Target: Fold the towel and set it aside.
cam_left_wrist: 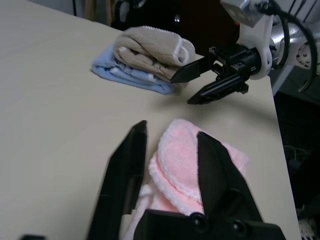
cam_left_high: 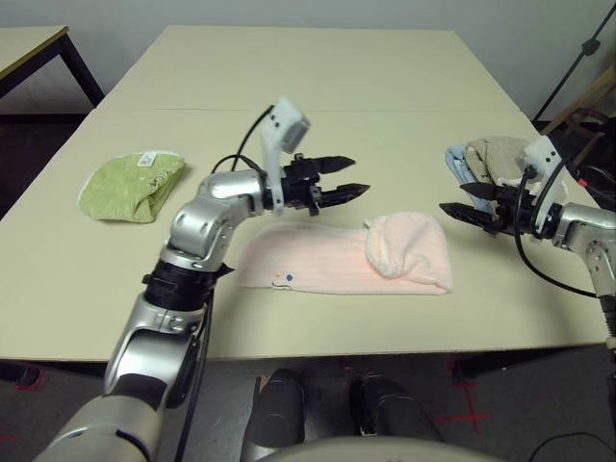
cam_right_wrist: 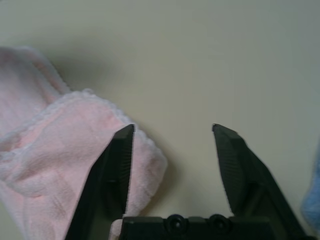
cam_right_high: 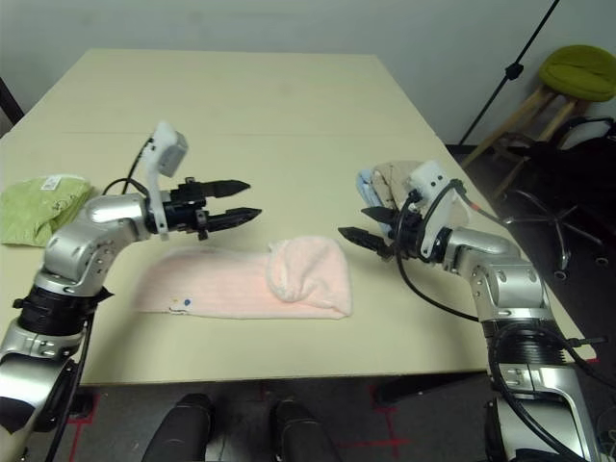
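The pale pink towel lies flat across the middle of the table, its right end bunched into a rounded lump. My left gripper hovers well above the towel's far edge, pointing right, open with nothing between its fingers. My right gripper hangs a little to the right of the lump, pointing left toward it, open and empty. In the right wrist view the towel's stitched corner lies under one finger, with bare table under the gap.
A light green towel lies crumpled at the table's left side. Beige and blue folded towels are stacked at the right edge, just behind my right gripper. The table's near edge runs close in front of the pink towel.
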